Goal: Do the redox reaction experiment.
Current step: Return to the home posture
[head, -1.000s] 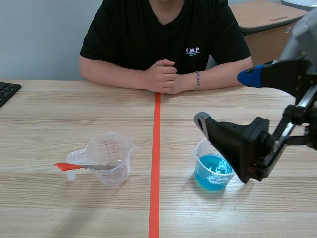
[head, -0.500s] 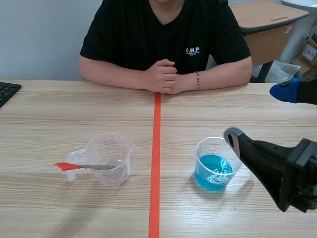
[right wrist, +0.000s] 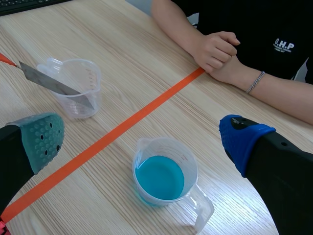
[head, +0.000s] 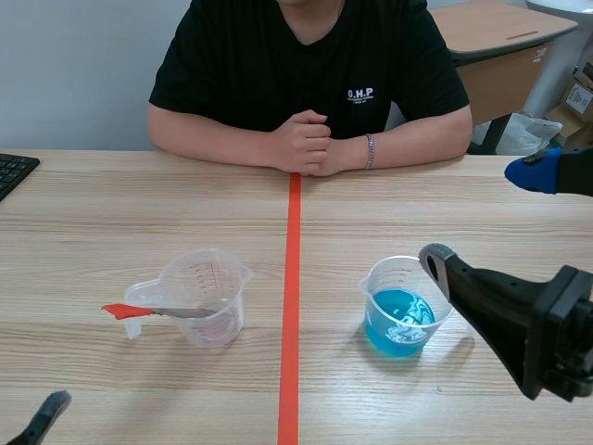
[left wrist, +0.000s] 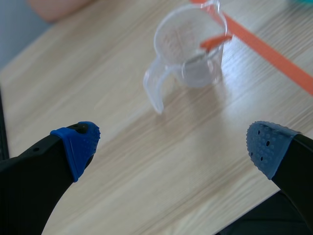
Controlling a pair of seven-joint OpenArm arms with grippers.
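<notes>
A clear measuring cup (head: 206,297) stands left of the orange-red line, and a metal spatula with a red handle (head: 125,311) lies across its rim. A second cup holding blue liquid (head: 400,311) stands right of the line. My right gripper (head: 482,215) hangs open just right of and above the blue cup. In the right wrist view that cup (right wrist: 164,176) lies ahead between the open fingers, nothing held. My left gripper (left wrist: 171,147) is open, with the clear cup (left wrist: 190,49) and spatula handle (left wrist: 215,41) well ahead. One left fingertip (head: 48,411) shows at the near left edge.
A person sits across the table with clasped hands (head: 310,144) resting at the far end of the tape line (head: 291,306). A black keyboard (head: 14,171) lies at the far left. Bare wood separates the two cups.
My right gripper has drawn back to the right, uncovering the blue cup. A left fingertip has come into view at the near left corner. The cups stayed put.
</notes>
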